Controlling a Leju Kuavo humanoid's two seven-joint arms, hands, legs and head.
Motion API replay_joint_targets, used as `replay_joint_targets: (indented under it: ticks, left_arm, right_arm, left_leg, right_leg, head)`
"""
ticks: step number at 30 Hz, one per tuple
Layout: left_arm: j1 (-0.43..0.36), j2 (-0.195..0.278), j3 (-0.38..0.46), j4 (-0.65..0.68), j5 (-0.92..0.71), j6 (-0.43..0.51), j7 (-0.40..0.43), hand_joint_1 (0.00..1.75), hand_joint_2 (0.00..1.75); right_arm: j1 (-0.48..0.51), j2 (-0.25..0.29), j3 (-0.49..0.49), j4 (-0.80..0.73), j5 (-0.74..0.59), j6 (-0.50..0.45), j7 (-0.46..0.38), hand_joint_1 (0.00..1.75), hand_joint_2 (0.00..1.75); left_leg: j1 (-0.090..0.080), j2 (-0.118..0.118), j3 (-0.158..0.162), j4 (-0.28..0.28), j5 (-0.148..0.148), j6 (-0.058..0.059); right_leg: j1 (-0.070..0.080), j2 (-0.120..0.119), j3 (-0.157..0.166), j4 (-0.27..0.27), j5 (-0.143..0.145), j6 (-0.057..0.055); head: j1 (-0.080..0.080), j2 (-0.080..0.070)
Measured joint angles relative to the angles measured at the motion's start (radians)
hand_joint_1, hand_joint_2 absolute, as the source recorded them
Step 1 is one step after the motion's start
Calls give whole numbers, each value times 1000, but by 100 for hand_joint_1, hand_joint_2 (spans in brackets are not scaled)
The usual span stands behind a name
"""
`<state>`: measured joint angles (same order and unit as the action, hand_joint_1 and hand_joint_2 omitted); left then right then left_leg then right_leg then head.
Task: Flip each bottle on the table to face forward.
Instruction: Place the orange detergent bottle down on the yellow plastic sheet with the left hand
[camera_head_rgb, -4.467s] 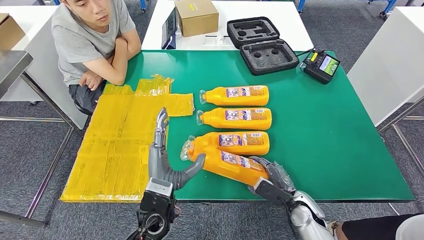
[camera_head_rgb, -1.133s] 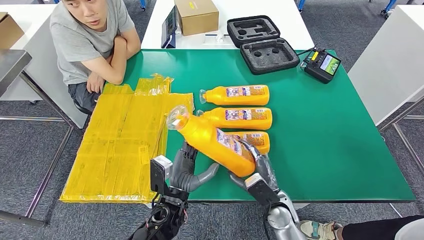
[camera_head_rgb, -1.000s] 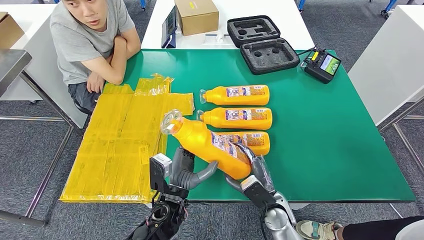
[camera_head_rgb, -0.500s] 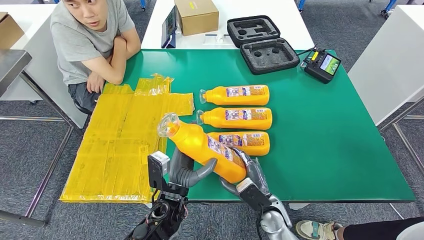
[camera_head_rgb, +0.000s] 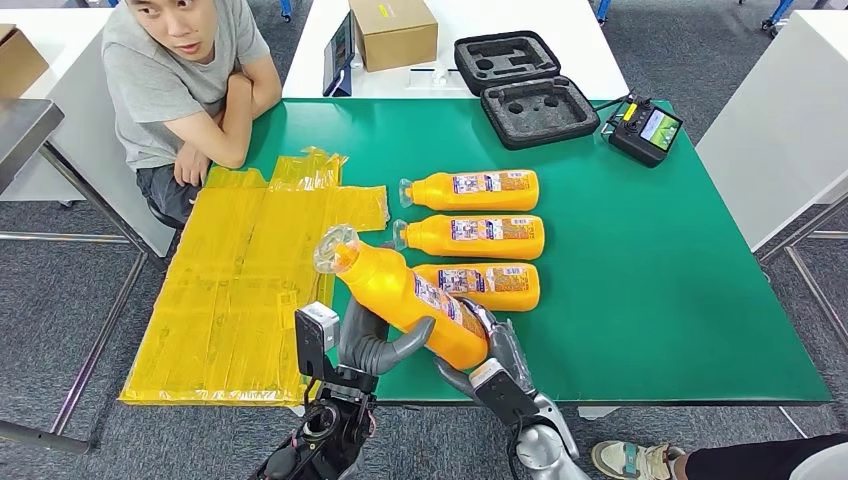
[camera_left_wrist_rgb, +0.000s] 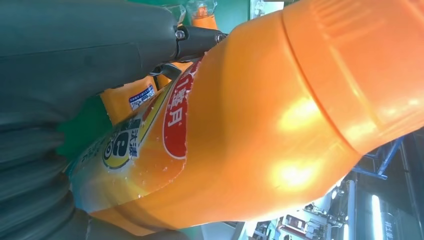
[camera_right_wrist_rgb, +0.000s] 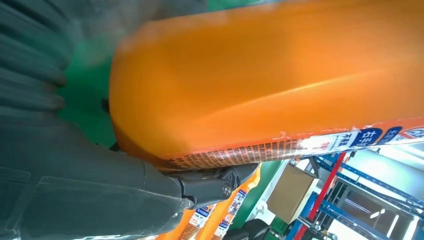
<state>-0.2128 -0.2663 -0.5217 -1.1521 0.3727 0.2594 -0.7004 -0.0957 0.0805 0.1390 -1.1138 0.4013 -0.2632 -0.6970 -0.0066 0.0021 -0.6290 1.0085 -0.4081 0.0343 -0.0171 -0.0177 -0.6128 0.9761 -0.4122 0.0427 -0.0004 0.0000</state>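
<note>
Both robot hands, left (camera_head_rgb: 372, 342) and right (camera_head_rgb: 497, 355), grasped the orange detergent bottle (camera_head_rgb: 405, 295), which had been lifted off the green surface (camera_head_rgb: 640, 290) and tilted, mid-flip.

A large orange bottle (camera_left_wrist_rgb: 260, 125) runs across the frame from lower left to upper right, its ribbed shoulder at the upper right. A label with a red patch and a yellow-and-black roundel (camera_left_wrist_rgb: 150, 135) wraps its left part. The left hand (camera_left_wrist_rgb: 85, 55) lies along the upper left, a dark finger resting on the bottle. Behind, at top centre, another orange bottle (camera_left_wrist_rgb: 202, 12) lies on the green bench (camera_left_wrist_rgb: 235, 12).
</note>
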Motion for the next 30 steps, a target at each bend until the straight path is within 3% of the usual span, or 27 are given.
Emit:
replay_joint_targets:
  ticks: [4, 6, 10, 12, 15, 17, 22, 27, 30]
  left_arm:
    - [0, 0, -7, 1, 0, -11, 0, 155, 175]
    - [-1, 0, -14, 4, 0, -19, 0, 172, 175]
    - [-5, 0, -21, 8, 0, -24, -1, 175, 175]
    - [-8, 0, -21, 8, 2, -29, 3, 175, 175]
    - [-12, 1, -21, 9, 9, -45, 14, 175, 175]
    - [-13, 5, -21, 10, 16, -64, 21, 175, 175]
    - [-15, 12, -24, 17, 27, -111, 34, 175, 175]
    - [-15, 13, -26, 18, 28, -115, 35, 175, 175]
    - [-15, 13, -29, 18, 26, -120, 38, 175, 175]
  right_arm:
    - [-5, 0, 5, 5, 9, 0, 0, 174, 175]
    - [-8, 2, 6, 7, 13, 1, 0, 167, 175]
    - [-15, 7, 7, 15, 17, 3, 0, 140, 175]
    - [-20, 8, 6, 20, 21, 3, 0, 113, 175]
    - [-23, 8, 5, 25, 26, 3, -1, 60, 175]
    - [-22, 8, 5, 26, 26, 3, -2, 40, 175]
    - [-21, 7, 12, 28, 23, 3, -2, 40, 175]
    - [-21, 7, 18, 31, 22, 3, -2, 1, 175]
    - [-22, 7, 21, 33, 17, 2, -2, 0, 175]
  left_leg:
    - [0, 0, 0, 0, 0, 0]
    - [0, 0, 0, 0, 0, 0]
    - [0, 0, 0, 0, 0, 0]
    - [0, 0, 0, 0, 0, 0]
    - [0, 0, 0, 0, 0, 0]
    - [0, 0, 0, 0, 0, 0]
    - [0, 0, 0, 0, 0, 0]
    - [0, 0, 0, 0, 0, 0]
    - [0, 0, 0, 0, 0, 0]
  right_leg:
    - [0, 0, 0, 0, 0, 0]
    - [0, 0, 0, 0, 0, 0]
    - [0, 0, 0, 0, 0, 0]
    - [0, 0, 0, 0, 0, 0]
    - [0, 0, 0, 0, 0, 0]
    - [0, 0, 0, 0, 0, 0]
    - [0, 0, 0, 0, 0, 0]
    - [0, 0, 0, 0, 0, 0]
    - [0, 0, 0, 0, 0, 0]
  head:
    - [0, 0]
    - [0, 0]
    - [0, 0]
    - [0, 0]
    - [0, 0]
    - [0, 0]
    - [0, 0]
    - [0, 0]
    - [0, 0]
